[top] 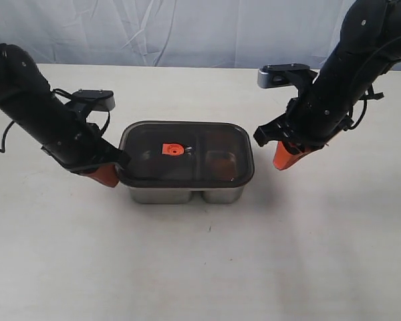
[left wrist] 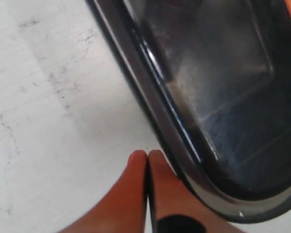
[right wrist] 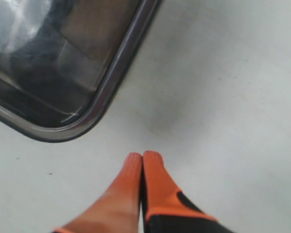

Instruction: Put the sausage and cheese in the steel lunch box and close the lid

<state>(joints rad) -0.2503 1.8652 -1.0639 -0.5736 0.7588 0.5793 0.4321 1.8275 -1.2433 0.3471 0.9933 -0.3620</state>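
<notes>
The steel lunch box [top: 187, 194] stands mid-table with the dark translucent lid [top: 147, 155] lying on top of it, its orange-red valve [top: 172, 150] facing up. Through the lid I cannot make out the sausage or the cheese. My left gripper [top: 109, 176] is shut and empty, its tips right against the lid's left edge [left wrist: 160, 121]. The same gripper [left wrist: 147, 155] shows its two orange fingers pressed together. My right gripper [top: 281, 162] is shut and empty, a little to the right of the box, and in its own view this gripper [right wrist: 142, 156] hangs over bare table near the lid's corner [right wrist: 102, 97].
The white table [top: 200, 267] surrounds the box on all sides. A pale crumpled backdrop [top: 187, 30] runs along the far edge. Both dark arms reach in from the upper corners.
</notes>
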